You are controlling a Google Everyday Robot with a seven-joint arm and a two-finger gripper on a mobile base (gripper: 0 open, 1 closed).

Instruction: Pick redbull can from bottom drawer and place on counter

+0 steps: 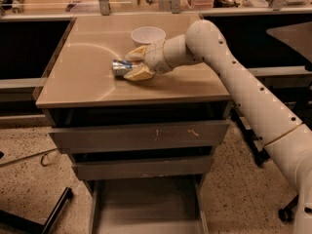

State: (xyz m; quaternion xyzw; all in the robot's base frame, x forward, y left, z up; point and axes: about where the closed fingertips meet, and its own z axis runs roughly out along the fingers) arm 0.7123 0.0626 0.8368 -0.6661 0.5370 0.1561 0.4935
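Camera view puts you near the end of the job: the tool (130, 64) sits over the worktop (78, 84), just in front of the white bowl (147, 34), its two fingers open around the redbull can (120, 67). The can lies sideways, low at the surface; you cannot tell if it touches. The bottom drawer (146, 209) stands pulled out with no can inside. Judging from this, only backing away is left.

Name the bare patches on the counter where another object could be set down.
Free: the left half of the counter, between its left edge and the redbull can; also the front strip by the gripper. Crowded: centre-back, where the gripper is open around the can beside the white bowl.
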